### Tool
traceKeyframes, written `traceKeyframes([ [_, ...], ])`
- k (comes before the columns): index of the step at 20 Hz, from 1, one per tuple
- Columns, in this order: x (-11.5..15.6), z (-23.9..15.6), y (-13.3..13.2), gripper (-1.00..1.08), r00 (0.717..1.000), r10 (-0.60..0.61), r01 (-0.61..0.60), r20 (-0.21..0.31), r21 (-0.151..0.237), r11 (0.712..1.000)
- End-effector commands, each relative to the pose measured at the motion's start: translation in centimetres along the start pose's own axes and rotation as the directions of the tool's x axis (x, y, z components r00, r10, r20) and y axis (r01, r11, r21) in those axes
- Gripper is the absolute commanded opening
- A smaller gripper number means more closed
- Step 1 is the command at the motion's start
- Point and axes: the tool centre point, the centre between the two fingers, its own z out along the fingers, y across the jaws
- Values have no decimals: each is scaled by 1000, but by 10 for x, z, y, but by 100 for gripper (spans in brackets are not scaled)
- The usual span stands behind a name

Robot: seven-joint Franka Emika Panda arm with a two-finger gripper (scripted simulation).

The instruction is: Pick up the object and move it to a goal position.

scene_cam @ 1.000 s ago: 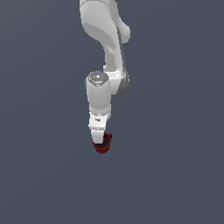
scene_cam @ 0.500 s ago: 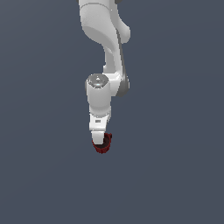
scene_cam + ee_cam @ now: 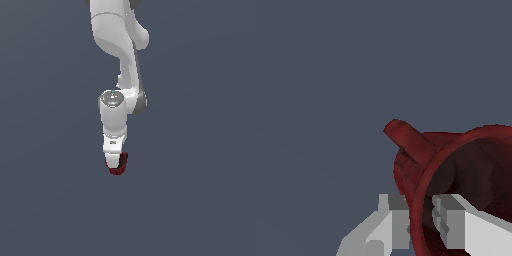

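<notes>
The object, a small dark red mug (image 3: 119, 166), stands on the surface under my white gripper (image 3: 116, 160) in the exterior view, mostly hidden behind the fingers. In the wrist view the mug (image 3: 456, 170) fills the lower corner, its dark interior facing the camera and its small handle (image 3: 406, 137) sticking out to the side. My gripper (image 3: 421, 222) is still open around the mug's rim, with one finger (image 3: 393, 220) outside the wall and the other finger (image 3: 456, 222) inside the cup.
The white arm (image 3: 117, 55) reaches down from above over a plain grey-blue surface (image 3: 200, 200). No other objects show in either view.
The arm has come down toward the mug across the frames, while the mug has stayed still; there is no grip yet.
</notes>
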Motion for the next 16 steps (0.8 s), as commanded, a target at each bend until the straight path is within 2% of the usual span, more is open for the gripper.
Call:
traceKeyframes([
  [1,0,1,0,-100,1000,0,0,0,0,1000],
  [16,-1,-13,-6,-100,1000,-1,1,1,-1,1000],
])
